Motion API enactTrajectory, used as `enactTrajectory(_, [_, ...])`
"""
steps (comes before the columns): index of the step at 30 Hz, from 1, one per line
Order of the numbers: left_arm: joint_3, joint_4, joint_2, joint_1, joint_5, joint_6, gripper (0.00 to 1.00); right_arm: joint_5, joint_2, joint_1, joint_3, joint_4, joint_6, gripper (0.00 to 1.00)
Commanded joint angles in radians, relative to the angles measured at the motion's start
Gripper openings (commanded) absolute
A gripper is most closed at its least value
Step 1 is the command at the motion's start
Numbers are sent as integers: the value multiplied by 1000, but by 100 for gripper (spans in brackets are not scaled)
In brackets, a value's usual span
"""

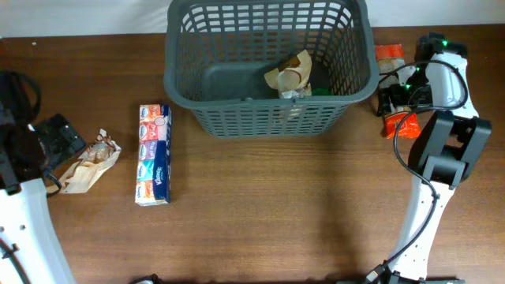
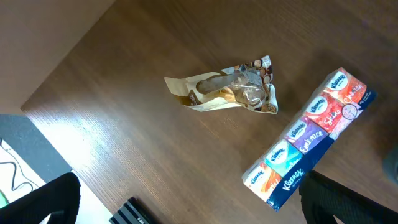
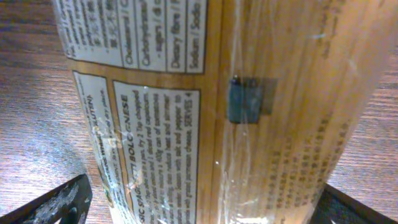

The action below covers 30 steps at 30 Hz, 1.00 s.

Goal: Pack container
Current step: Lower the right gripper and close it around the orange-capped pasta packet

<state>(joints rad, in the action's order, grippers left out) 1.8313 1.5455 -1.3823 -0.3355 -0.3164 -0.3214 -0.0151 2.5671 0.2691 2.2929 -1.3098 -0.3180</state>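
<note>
- The right gripper (image 3: 205, 205) has its jaws spread wide. One dark finger (image 3: 56, 202) shows at each lower corner of the right wrist view.
- A pasta packet (image 3: 280, 93) lies between those fingers and fills most of that view. It is orange and clear-wrapped, with a white label of printed text. Whether either finger touches it cannot be told.
- From overhead, that gripper hangs over the orange packet, just right of the basket (image 1: 268, 118) near the far right edge of the table (image 1: 276, 213).
- The left gripper (image 2: 196, 202) is also spread wide, with nothing held between its fingers (image 2: 43, 199).
- It hangs above the left side of the table. A crumpled snack packet (image 2: 230, 93) lies ahead of it, and a long tissue pack (image 2: 311, 137) lies just beside that.
- From overhead, the snack packet sits near the left arm. The tissue pack lies lengthwise to its right, apart from it, between the snack packet and the basket.
- The dark grey basket stands upright at the far middle of the table, with slotted walls and a thick rim.
- Inside it, toward its right side, a tan packet (image 1: 290, 75) rests on the bottom, with something green (image 1: 319, 89) just beside it.
</note>
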Motion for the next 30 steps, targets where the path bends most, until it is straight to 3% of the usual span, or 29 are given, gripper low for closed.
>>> enactTrajectory(1, [3,7,-3,-7,6,-10,99,9,27,10,-6,5,-3,99])
enactTrajectory(27, [3,7,-3,-7,6,-10,99,5,57,13,-6,-9,12,100])
enactTrajectory(30, [3,7,-3,-7,6,-10,99,5,57,13,-6,-10,12,82])
